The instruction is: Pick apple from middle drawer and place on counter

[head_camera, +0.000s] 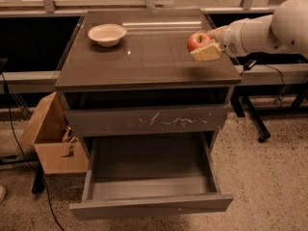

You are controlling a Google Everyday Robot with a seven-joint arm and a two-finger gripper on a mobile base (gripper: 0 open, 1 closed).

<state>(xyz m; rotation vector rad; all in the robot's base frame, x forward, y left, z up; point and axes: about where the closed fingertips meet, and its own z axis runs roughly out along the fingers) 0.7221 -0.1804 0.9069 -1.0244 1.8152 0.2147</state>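
Observation:
The red apple [196,41] is held in my gripper [204,45], which reaches in from the right on a white arm. The fingers are shut on the apple, just above the right side of the counter [144,57]. The counter is the glossy dark grey-brown top of the cabinet. The middle drawer [150,182] is pulled wide open below, and its shallow tray shows nothing inside. Above it sits a closed drawer front with white scratch marks [147,120].
A white bowl [107,34] stands at the back left of the counter. An open cardboard box [50,138] sits on the floor to the left of the cabinet. A black cable [19,148] trails across the floor at left. Dark table legs [250,117] stand at right.

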